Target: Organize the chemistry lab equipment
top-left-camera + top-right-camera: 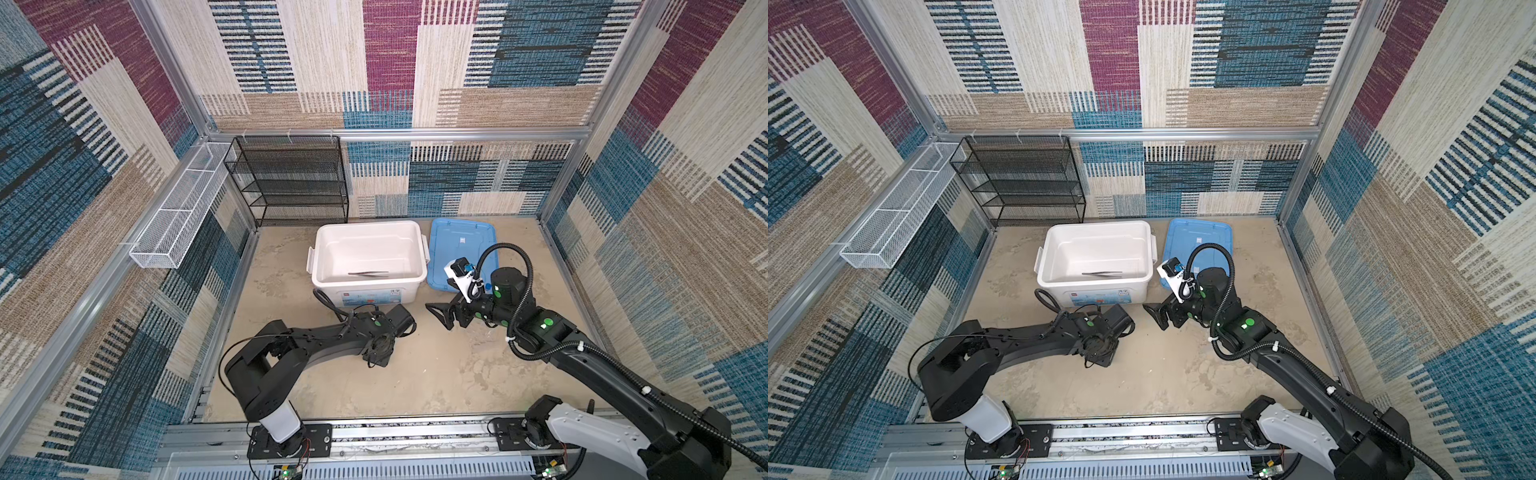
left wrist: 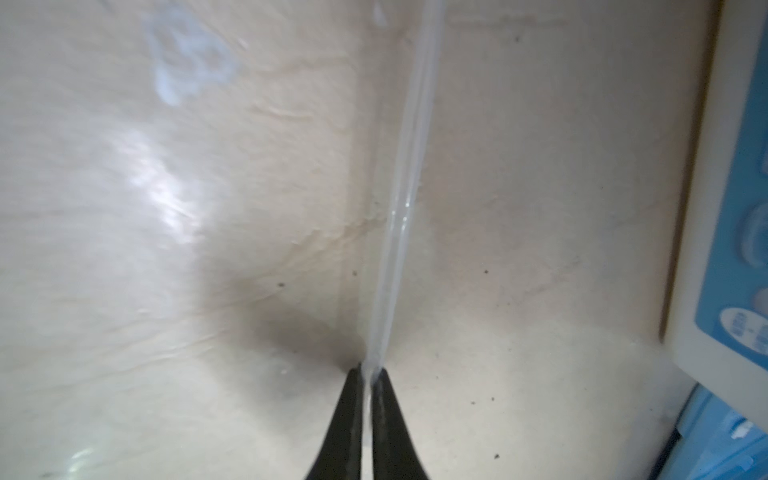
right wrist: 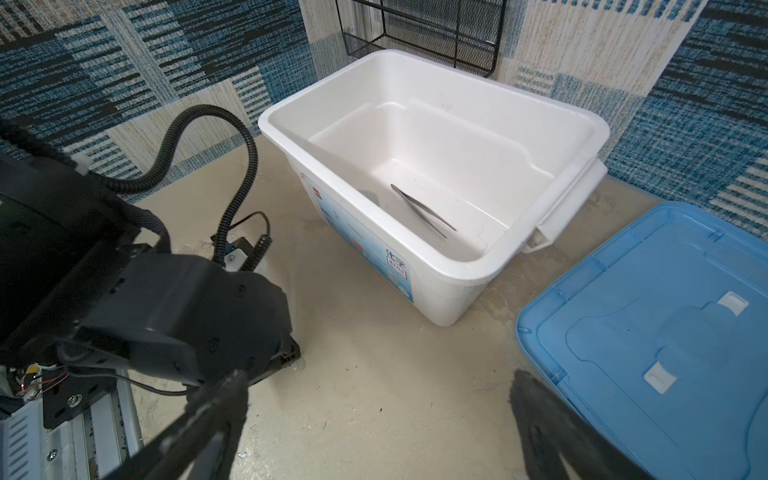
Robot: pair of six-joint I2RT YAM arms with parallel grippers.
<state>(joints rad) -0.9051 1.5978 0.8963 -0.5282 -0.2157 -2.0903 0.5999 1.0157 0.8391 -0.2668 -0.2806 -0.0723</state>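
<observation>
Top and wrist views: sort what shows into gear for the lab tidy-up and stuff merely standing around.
Job: metal tweezers; thin clear stick, pinched by the left gripper; white tub holding the tweezers, and its blue lid.
Bystanders: black mesh shelf, white wire basket.

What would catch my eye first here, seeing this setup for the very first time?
Probably the big white plastic tub at the middle of the table, open, with slim metal tweezers lying on its floor, and the flat blue lid resting on the table just right of it. In the left wrist view, the left gripper pinches one end of a thin clear rod.
</observation>
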